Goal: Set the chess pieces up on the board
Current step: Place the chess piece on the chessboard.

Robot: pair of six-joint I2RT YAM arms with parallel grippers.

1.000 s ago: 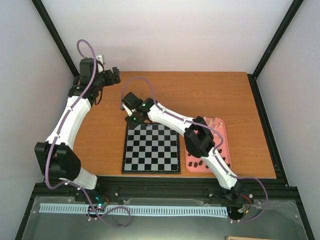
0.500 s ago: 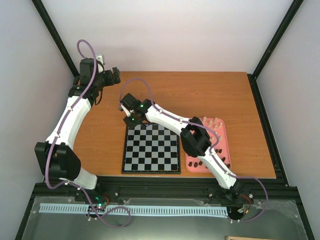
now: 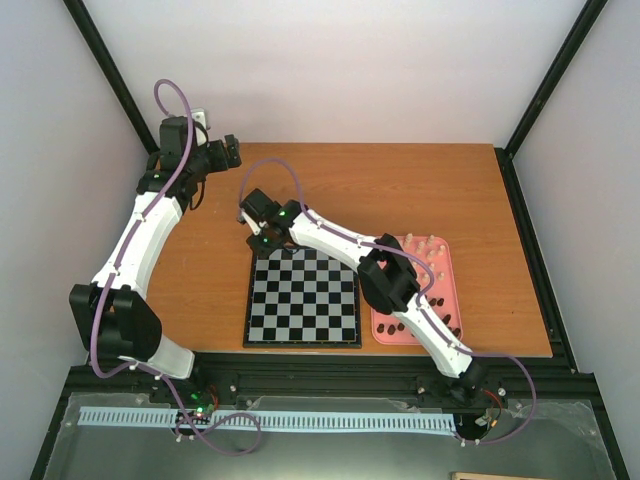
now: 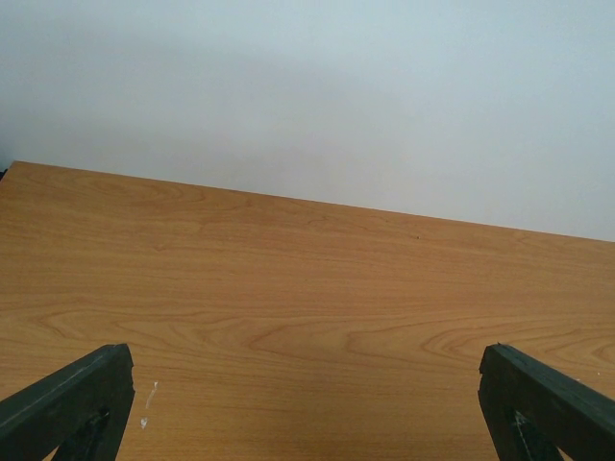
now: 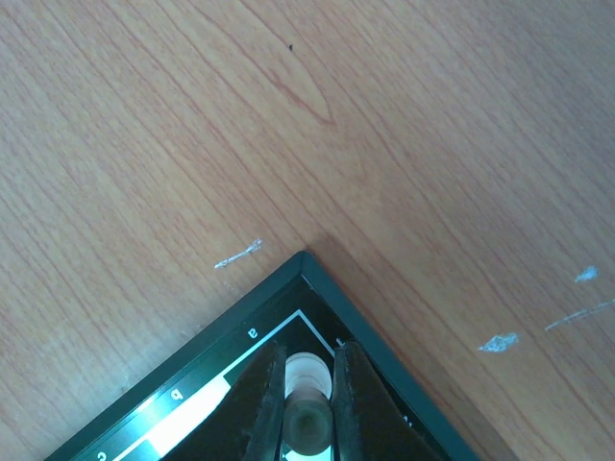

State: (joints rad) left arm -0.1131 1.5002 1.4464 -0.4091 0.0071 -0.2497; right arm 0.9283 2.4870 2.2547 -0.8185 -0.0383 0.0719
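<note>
Right end effector [image 5: 307, 357] pinching pale piece [image 5: 307, 384] over board [image 3: 303, 300], 11 o'clock corner: placing step. Next, likely: lower square-on, release. Left end effector [image 4: 307, 389] wide, empty.

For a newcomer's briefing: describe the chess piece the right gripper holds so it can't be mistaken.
Find the checkered board mid-table and go to its far-left corner. There the right gripper pinches one pale piece; the other pieces sit in the pink tray.

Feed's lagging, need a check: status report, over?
Left gripper open, over bare table. Right gripper shut on pale piece at far-left corner of board. Other pieces in pink tray. Nothing in the way.
</note>
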